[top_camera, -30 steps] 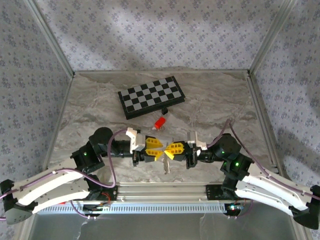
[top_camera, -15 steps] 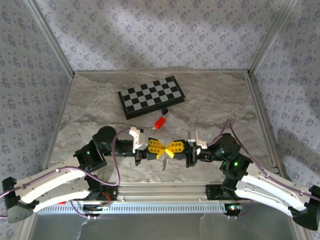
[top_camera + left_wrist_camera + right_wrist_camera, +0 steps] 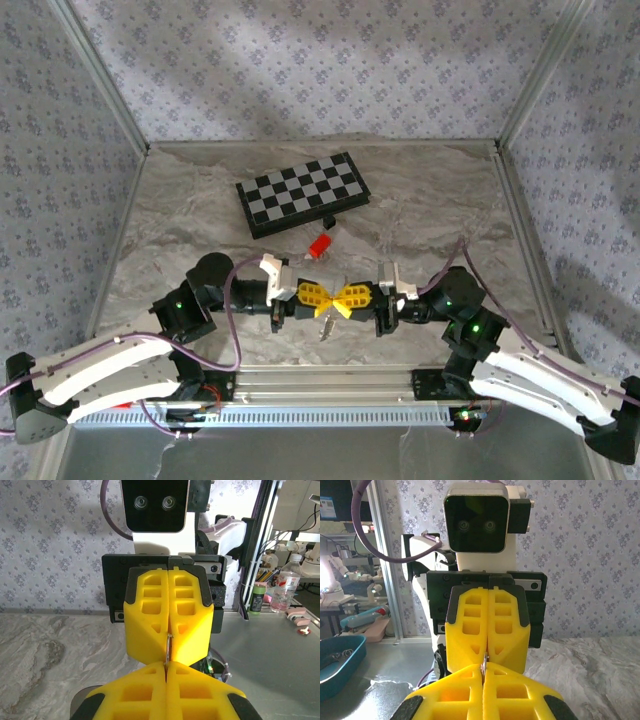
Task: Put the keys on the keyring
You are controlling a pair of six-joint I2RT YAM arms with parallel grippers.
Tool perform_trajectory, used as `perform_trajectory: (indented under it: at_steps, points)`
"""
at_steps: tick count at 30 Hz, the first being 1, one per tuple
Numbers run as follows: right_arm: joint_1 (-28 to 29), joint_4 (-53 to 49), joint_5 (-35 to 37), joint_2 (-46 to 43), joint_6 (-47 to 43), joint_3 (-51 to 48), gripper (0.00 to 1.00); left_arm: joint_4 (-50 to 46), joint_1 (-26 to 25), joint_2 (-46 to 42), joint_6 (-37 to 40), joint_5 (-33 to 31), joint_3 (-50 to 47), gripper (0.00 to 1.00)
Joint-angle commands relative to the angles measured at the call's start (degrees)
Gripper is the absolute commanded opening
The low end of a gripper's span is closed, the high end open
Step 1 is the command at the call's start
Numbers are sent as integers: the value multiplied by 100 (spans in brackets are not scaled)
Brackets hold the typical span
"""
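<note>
Two hands meet tip to tip at the near edge of the surface [image 3: 430, 210], and both are clenched tight: the left hand [image 3: 326, 297] and the right hand [image 3: 343, 298]. The keys [image 3: 325, 326] dangle just below that meeting point, a sliver of their metal pinched in the seams between the yellow fingers [image 3: 145, 630]. The chessboard [image 3: 303, 193] and a small red piece [image 3: 319, 245] sit well behind.
</note>
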Motion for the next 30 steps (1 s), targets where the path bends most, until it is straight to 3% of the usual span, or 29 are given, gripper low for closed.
perform_trajectory:
  at_steps: [1,5,8,10,16,22,30]
  points:
    - [3,-574,-163,-103,-194,200,8,84,-35,-44,74,-206,119,0]
    - [-14,-1260,196,-348,-281,335,42,-287,-35,-96,201,-517,141,0]
    - [-33,-1842,568,-580,-221,424,59,-485,-35,-144,275,-664,82,0]
    - [-57,-2377,824,-617,-142,569,64,-582,-38,-137,317,-776,49,0]
    - [-497,-3218,1649,-378,325,694,66,-485,43,-101,188,-923,-225,0]
    - [-1943,-3383,991,544,1154,512,61,-319,88,-227,92,-940,-484,0]
    - [-2088,-3599,1246,2447,1157,636,57,-190,306,-478,-125,-945,-811,0]
